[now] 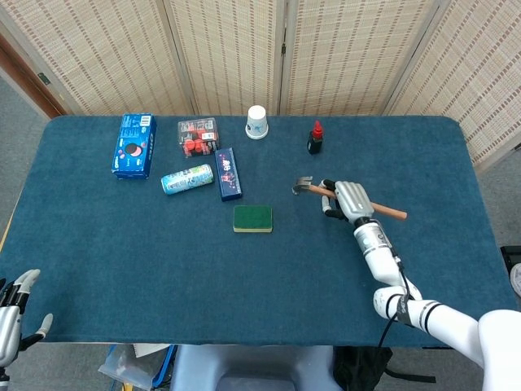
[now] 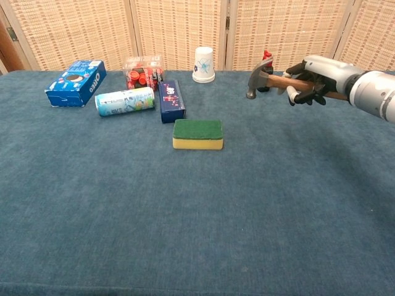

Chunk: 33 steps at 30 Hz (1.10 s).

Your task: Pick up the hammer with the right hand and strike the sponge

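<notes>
A green-topped yellow sponge (image 1: 253, 218) (image 2: 197, 134) lies flat near the middle of the blue table. My right hand (image 1: 346, 199) (image 2: 310, 73) grips the wooden handle of the hammer (image 1: 313, 190) (image 2: 265, 79), held in the air to the right of the sponge and well apart from it. The metal head points left and down, toward the sponge side. My left hand (image 1: 16, 314) hangs with its fingers spread at the table's near left corner, holding nothing.
Along the far side stand a blue Oreo box (image 1: 133, 145), a red-filled clear box (image 1: 198, 135), a teal can (image 1: 186, 179), a dark blue box (image 1: 229, 173), a white paper cup (image 1: 257, 122) and a red-capped dark bottle (image 1: 315, 138).
</notes>
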Motion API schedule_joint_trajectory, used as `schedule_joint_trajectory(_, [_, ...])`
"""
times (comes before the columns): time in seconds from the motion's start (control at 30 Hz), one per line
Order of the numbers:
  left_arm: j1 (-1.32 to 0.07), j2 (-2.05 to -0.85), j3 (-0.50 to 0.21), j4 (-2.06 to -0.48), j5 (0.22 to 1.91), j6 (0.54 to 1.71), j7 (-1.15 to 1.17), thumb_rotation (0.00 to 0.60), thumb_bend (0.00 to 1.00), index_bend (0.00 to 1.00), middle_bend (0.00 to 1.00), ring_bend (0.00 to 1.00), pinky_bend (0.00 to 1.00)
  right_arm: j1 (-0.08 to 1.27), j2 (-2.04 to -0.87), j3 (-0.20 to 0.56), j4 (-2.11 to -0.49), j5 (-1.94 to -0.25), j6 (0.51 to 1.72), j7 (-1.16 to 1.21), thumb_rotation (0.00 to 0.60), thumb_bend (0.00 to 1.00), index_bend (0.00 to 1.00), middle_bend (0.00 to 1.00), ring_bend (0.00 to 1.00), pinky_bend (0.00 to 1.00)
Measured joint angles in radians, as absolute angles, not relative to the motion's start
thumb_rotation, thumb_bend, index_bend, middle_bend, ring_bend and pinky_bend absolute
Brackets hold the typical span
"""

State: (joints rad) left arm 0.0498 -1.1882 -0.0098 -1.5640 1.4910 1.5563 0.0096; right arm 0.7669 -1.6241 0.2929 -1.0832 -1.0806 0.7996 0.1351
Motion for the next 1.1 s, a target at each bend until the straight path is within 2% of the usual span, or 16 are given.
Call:
schedule_joint_trajectory(0.07, [0.051, -1.186, -0.009, -1.566, 1.489, 1.557, 0.01, 0.6, 0.32, 0.08, 0.13, 0.13, 0.05, 0.768, -1.635, 0.29, -1.059, -1.087, 0.789, 0.158, 0.6, 0.72, 0.56, 0.61, 0.54, 0.57])
schedule_joint_trajectory(0.13, [0.052, -1.184, -0.01, -1.567, 1.486, 1.557, 0.01, 0.6, 0.32, 0.08, 0.13, 0.13, 0.05, 0.769, -1.644, 0.287, -1.044, -1.097, 0.782, 0.182, 0.6, 0.69, 0.5, 0.54, 0.44, 0.49])
schedule_joint_trajectory(0.2, [0.052, -1.183, -0.01, -1.568, 1.485, 1.556, 0.008, 0.6, 0.32, 0.08, 0.13, 0.13, 0.05, 0.771, -1.653, 0.284, -1.027, -1.113, 0.769, 0.216, 0.6, 0.59, 0.37, 0.4, 0.27, 0.35])
schedule_joint_trajectory(0.3, [0.05, -1.182, -0.012, -1.567, 1.483, 1.554, 0.008, 0.6, 0.32, 0.08, 0.13, 0.13, 0.05, 0.776, -1.658, 0.276, -1.009, -1.14, 0.738, 0.264, 0.6, 0.39, 0.16, 0.2, 0.1, 0.19])
schedule_joint_trajectory(0.4, [0.046, -1.183, -0.014, -1.566, 1.481, 1.548, 0.01, 0.6, 0.32, 0.08, 0.13, 0.13, 0.05, 0.778, -1.654, 0.269, -1.004, -1.175, 0.726, 0.316, 0.6, 0.23, 0.02, 0.07, 0.01, 0.08])
schedule_joint_trajectory(0.47, [0.04, -1.184, -0.017, -1.564, 1.48, 1.542, 0.012, 0.6, 0.32, 0.08, 0.13, 0.13, 0.05, 0.775, -1.647, 0.263, -1.003, -1.207, 0.732, 0.348, 0.6, 0.2, 0.0, 0.04, 0.0, 0.07])
schedule_joint_trajectory(0.63, [0.026, -1.181, -0.03, -1.562, 1.477, 1.535, 0.012, 0.6, 0.32, 0.08, 0.13, 0.14, 0.05, 0.748, -1.6, 0.247, -1.037, -1.263, 0.787, 0.39, 0.6, 0.19, 0.0, 0.04, 0.0, 0.06])
schedule_joint_trajectory(0.8, [0.012, -1.173, -0.04, -1.563, 1.474, 1.525, 0.012, 0.6, 0.32, 0.08, 0.13, 0.13, 0.05, 0.684, -1.492, 0.215, -1.146, -1.315, 0.883, 0.381, 0.6, 0.27, 0.0, 0.17, 0.01, 0.06])
schedule_joint_trajectory(0.9, [0.001, -1.171, -0.048, -1.566, 1.47, 1.517, 0.014, 0.6, 0.32, 0.08, 0.13, 0.13, 0.05, 0.625, -1.421, 0.194, -1.226, -1.331, 0.968, 0.333, 0.6, 0.27, 0.0, 0.22, 0.06, 0.06])
schedule_joint_trajectory(1.1, [-0.021, -1.167, -0.066, -1.579, 1.466, 1.509, 0.029, 0.6, 0.32, 0.08, 0.13, 0.13, 0.05, 0.462, -1.269, 0.144, -1.415, -1.342, 1.165, 0.207, 0.6, 0.29, 0.05, 0.26, 0.09, 0.06])
